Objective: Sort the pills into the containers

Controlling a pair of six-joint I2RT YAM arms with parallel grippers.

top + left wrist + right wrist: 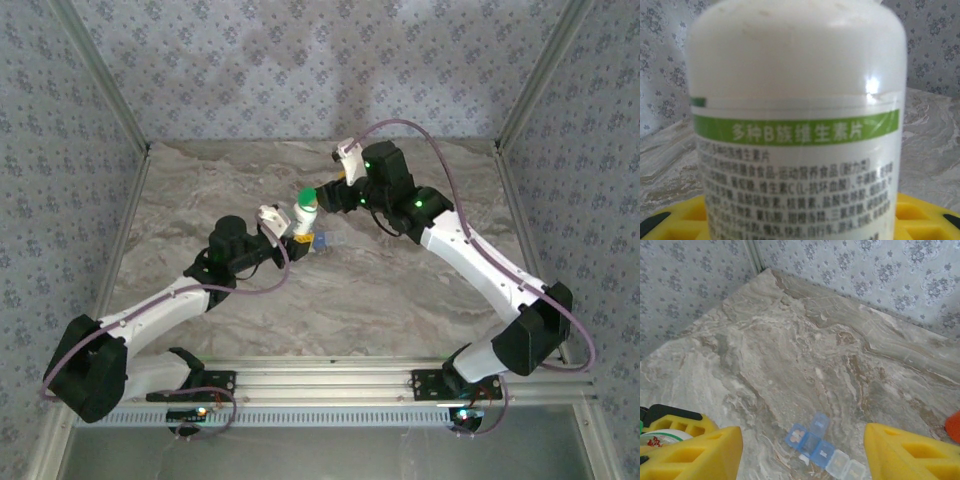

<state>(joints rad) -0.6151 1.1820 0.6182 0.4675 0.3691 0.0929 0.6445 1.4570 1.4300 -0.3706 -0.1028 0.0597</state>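
My left hand [297, 225] grips the white bottle [795, 125] beside the pill box [822, 447]; right hand [801, 450] open, empty; cap [308, 197] on, sorting mostly ahead.

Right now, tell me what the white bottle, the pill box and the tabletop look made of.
The white bottle: likely glossy plastic; a bright highlight sits on its wall above a green band. The pill box: translucent plastic, some cells blue, some clear; the table shows through. The tabletop: marbled, brownish veining, matte; stone or printed laminate, cannot tell.
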